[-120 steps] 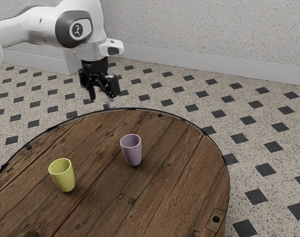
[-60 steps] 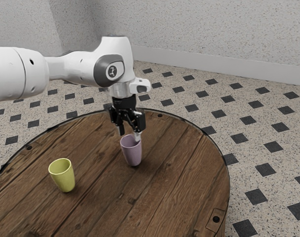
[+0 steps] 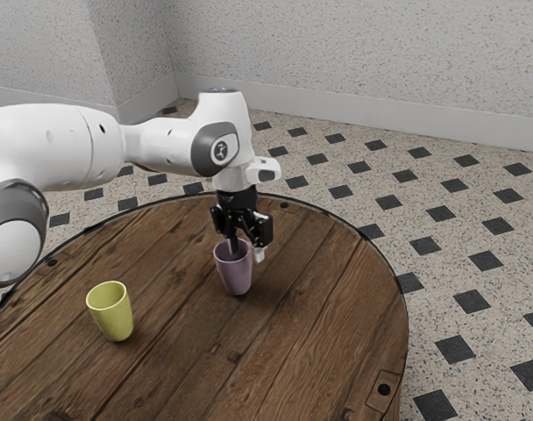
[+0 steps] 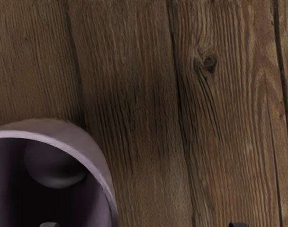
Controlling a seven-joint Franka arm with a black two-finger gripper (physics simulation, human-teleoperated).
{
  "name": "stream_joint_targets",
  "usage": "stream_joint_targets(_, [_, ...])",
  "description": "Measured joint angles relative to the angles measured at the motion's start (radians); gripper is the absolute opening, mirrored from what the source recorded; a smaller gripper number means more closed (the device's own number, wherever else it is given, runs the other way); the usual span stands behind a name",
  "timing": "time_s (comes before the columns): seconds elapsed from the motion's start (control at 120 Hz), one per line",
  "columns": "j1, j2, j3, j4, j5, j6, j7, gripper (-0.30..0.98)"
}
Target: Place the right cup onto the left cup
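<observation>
The step in hand looks like the grasp: the gripper (image 3: pixel 246 254) is at the lilac cup (image 3: pixel 237 273), which its position suggests is the one to be moved. It is open, one finger reaching down inside the cup's mouth and the other outside, so that the wall runs between them — nothing is clamped. Both cups stand upright on the round wooden bench (image 3: pixel 306 360), the yellow-green cup (image 3: pixel 116 316) well apart, toward the exterior view's left. The next move probably calls for settling the fingers astride the wall, closing them, then lifting straight up before the carry. A pinch on one side could let the cup tilt — it would need to hang level over the yellow-green one to nest cleanly.
</observation>
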Motion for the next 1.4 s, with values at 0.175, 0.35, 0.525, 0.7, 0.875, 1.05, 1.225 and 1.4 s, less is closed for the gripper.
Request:
stream_joint_targets(0.175, [0.025,0.055,-0.016,0.043,0.000,0.007,0.002,0.43])
stream_joint_targets(0.35, [0.029,0.075,-0.018,0.059,-0.002,0.010,0.003,0.26])
stream_joint_targets(0.525, [0.029,0.075,-0.014,0.058,-0.004,0.011,0.002,0.04])
stream_joint_targets(0.7, [0.026,0.070,-0.010,0.051,-0.001,0.013,-0.002,-0.05])
stream_joint_targets(0.875, [0.021,0.022,-0.006,0.024,0.009,0.007,-0.008,-0.08])
stream_joint_targets(1.05, [0.007,-0.127,-0.004,-0.074,0.059,0.000,-0.023,-0.09])
stream_joint_targets(1.225, [-0.010,-0.317,-0.004,-0.178,0.135,-0.049,-0.050,-0.10])
stream_joint_targets(1.4, [0.010,-0.488,-0.010,-0.302,0.192,-0.112,-0.086,-0.10])
